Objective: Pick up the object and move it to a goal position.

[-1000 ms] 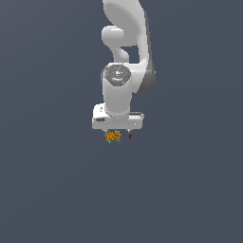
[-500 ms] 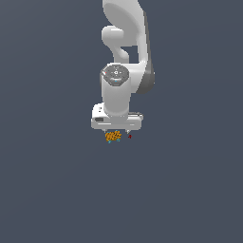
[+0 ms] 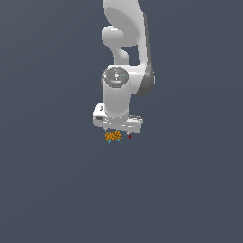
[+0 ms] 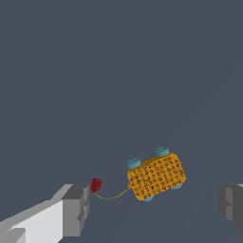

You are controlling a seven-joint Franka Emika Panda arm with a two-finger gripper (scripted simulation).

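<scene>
Under the white gripper [image 3: 118, 133] sits the bumpy orange-yellow block with teal knobs [image 4: 156, 177], between its wide-open fingers [image 4: 76, 209], so it looks lined up for a grab.

Fingertips [image 4: 76, 211] cropped by frame edge

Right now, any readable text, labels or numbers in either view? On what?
None readable.
Gripper: a small dark mark on its white body in the exterior view, too small to read.
Object: only a dotted pattern and teal knobs, no letters.
Red speck, joined to the object by a thin line: no marking.
</scene>
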